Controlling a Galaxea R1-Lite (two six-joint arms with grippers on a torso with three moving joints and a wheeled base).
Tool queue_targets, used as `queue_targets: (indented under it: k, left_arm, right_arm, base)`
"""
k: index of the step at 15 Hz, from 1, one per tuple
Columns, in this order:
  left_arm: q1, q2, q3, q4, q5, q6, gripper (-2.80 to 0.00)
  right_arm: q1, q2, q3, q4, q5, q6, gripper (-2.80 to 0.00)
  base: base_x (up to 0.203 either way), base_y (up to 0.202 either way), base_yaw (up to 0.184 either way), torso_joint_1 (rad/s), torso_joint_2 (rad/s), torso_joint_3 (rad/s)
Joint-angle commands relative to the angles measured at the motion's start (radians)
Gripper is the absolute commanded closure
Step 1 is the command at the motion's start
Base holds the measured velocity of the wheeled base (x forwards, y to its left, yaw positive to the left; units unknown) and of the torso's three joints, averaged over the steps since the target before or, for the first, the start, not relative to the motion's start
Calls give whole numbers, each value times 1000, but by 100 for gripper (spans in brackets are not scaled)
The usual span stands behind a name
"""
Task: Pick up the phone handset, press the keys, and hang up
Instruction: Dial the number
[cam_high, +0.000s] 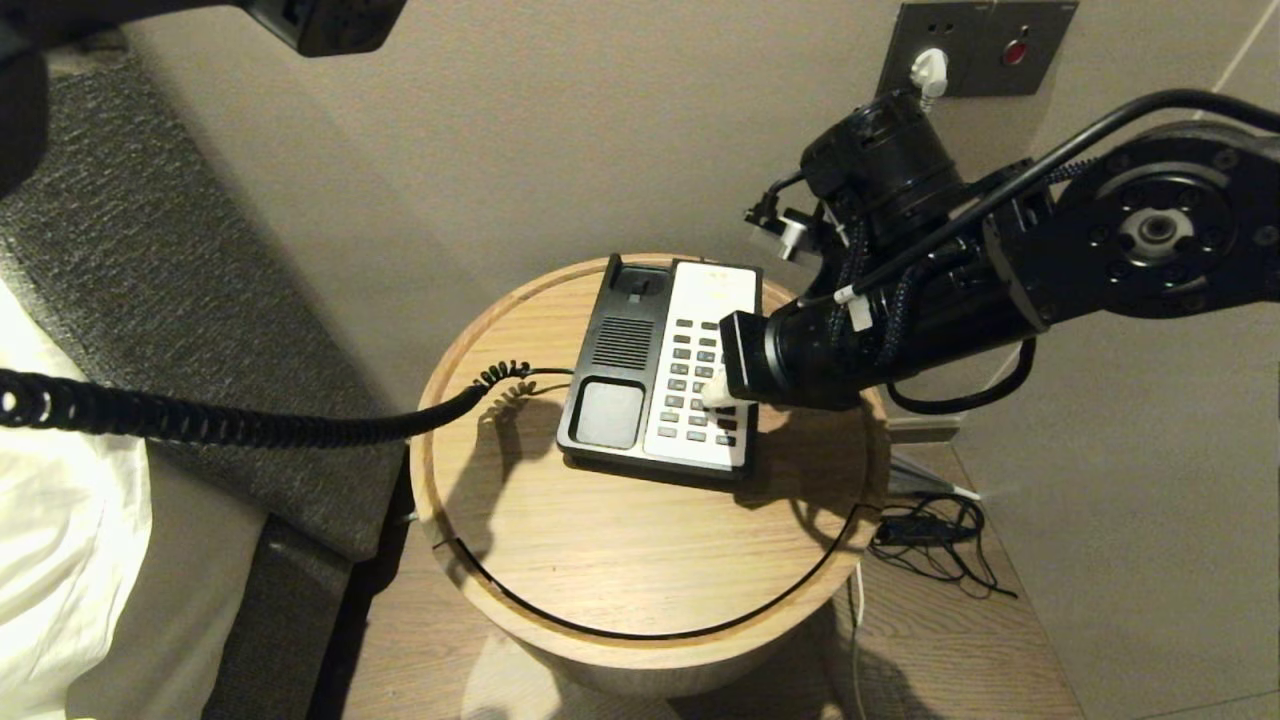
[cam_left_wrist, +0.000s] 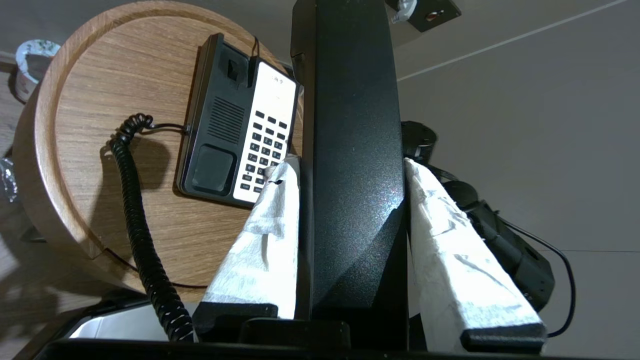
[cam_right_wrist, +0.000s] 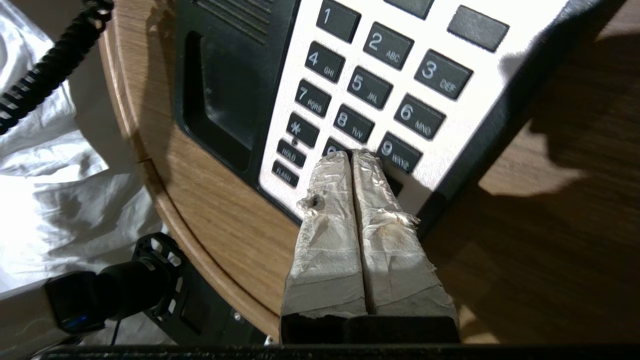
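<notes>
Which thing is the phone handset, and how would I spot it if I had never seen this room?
Find the round wooden table with the black-and-white phone base on it. A black coiled cord runs from the base off the table's edge to the phone handset. It is the long, glossy black bar held up by the left gripper, not resting on the base.

One black-and-white phone base, one glossy black curved handset, one round wooden table, two end effectors.

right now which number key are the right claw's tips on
The right claw, shut, has its tips on the key between star and 9, below 8, largely hidden, so unlike the others its label cannot be read.
</notes>
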Motion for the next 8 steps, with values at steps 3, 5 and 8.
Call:
queue_targets:
  k: [3, 5, 8]
  left_arm:
    - [6, 1, 6, 4, -10, -4, 0]
    - [6, 2, 6, 4, -10, -4, 0]
    - [9, 4, 12, 4, -14, -4, 0]
  right_arm:
    - [3, -54, 23, 4, 3, 4, 0]
    - [6, -72, 48, 18, 3, 7, 0]
    - [16, -98, 123, 31, 3, 9, 0]
  base:
    - [0, 0, 0, 0, 0, 0]
    - [0, 0, 0, 0, 0, 0]
    - [0, 0, 0, 0, 0, 0]
